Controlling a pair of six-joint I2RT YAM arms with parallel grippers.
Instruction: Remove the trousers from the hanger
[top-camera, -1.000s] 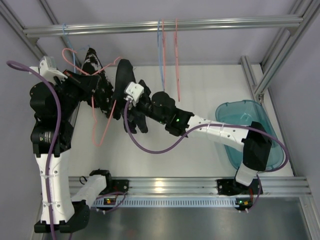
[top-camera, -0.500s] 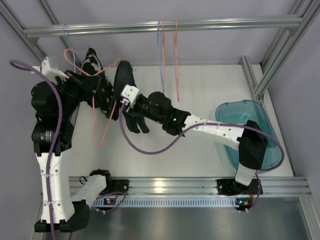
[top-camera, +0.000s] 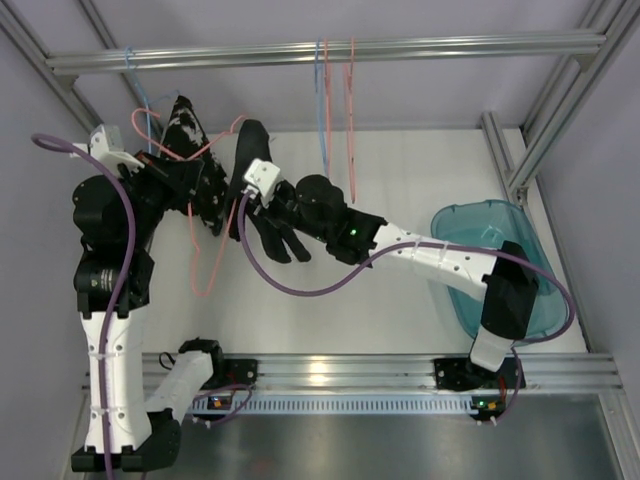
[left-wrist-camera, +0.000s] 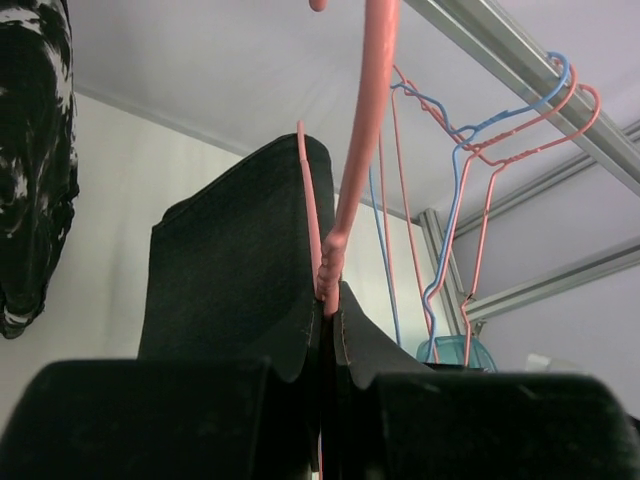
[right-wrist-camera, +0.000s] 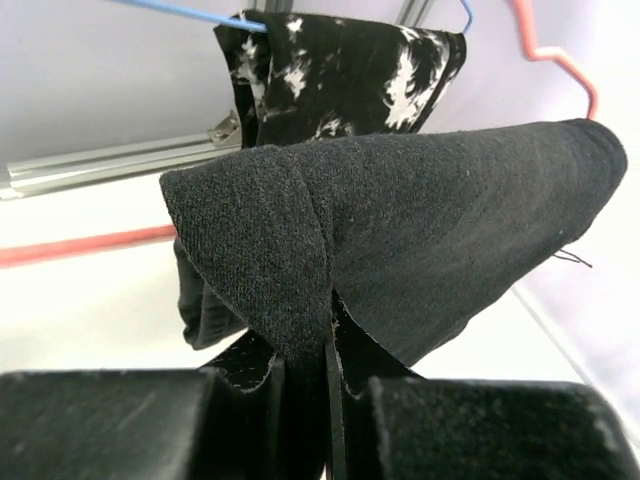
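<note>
Plain black trousers (right-wrist-camera: 420, 230): draped over pink hanger (left-wrist-camera: 352, 170), one fold pinched in the closed right claw (right-wrist-camera: 305, 385) and rising just above it. Left claw (left-wrist-camera: 322, 365): clamped on the hanger wire at the cloth's edge. Printed trousers (right-wrist-camera: 340, 75): hanging beyond the right claw on blue hanger (right-wrist-camera: 180, 12).

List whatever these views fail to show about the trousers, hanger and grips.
- Left wrist: the pink hanger wire is lost between the left gripper and plain black trousers; printed trousers cut off by the left edge.
- Right wrist: the right gripper pinches a fold; any hanger bar beneath is covered by cloth.
- Top external: both pinch spots hidden under wrists and cloth.
</note>
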